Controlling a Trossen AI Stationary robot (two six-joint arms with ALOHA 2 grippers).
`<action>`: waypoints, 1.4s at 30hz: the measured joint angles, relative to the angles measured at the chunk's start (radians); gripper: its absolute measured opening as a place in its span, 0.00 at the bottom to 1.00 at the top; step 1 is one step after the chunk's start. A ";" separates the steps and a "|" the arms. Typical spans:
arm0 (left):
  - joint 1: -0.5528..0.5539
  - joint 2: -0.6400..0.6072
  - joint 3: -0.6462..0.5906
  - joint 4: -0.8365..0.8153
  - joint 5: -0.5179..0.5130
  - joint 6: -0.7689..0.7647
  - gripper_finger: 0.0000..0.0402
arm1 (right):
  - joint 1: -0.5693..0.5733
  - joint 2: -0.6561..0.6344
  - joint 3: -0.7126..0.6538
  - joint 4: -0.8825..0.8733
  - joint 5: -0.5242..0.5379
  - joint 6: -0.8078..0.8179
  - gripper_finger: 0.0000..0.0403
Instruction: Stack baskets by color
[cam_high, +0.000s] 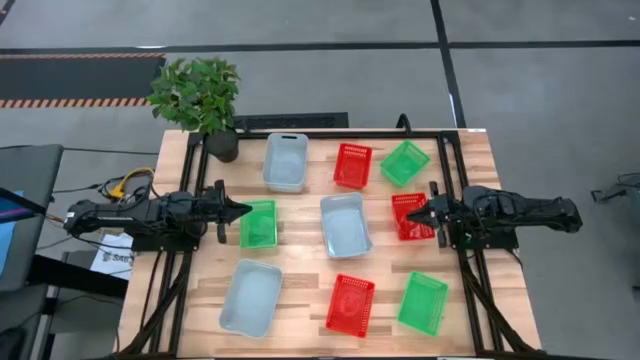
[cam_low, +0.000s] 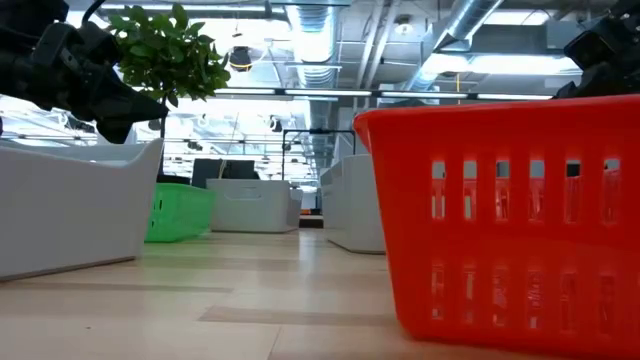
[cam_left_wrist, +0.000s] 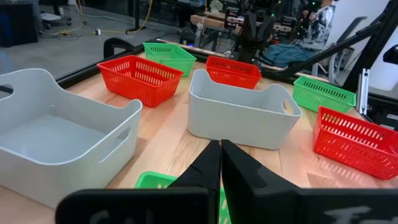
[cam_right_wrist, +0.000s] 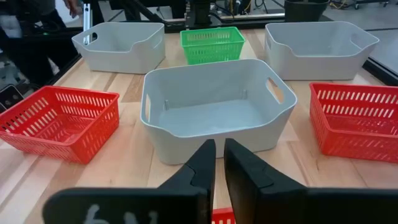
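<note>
- The left gripper (cam_high: 240, 209) hung above the near rim of a green basket (cam_high: 259, 224), its fingers pressed together and carrying nothing.
- The right gripper (cam_high: 419, 214) hovered over a red basket (cam_high: 409, 216), its fingers almost together with only a thin gap and nothing between them.
- Between the two grippers sat a grey-blue basket (cam_high: 346, 224); all nine baskets lay singly on the table (cam_high: 300, 260), none stacked yet.
- Risk: with jaws this narrow, a descent would likely land on a mesh wall rather than straddle it, shoving or tipping the light basket.
- Risk: the red basket ahead of the right gripper sat close to the grey-blue one, so a push could jam them together.
</note>
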 joint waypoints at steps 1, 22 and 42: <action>0.000 0.000 0.000 0.000 0.000 0.000 0.00 | 0.000 0.000 0.000 0.000 0.000 0.000 0.15; 0.000 0.000 0.000 0.000 0.000 0.000 0.00 | 0.000 0.000 0.000 0.000 0.000 0.000 0.15; 0.000 0.000 -0.002 0.031 -0.001 -0.209 0.00 | 0.000 0.000 0.000 0.000 0.000 -0.001 0.15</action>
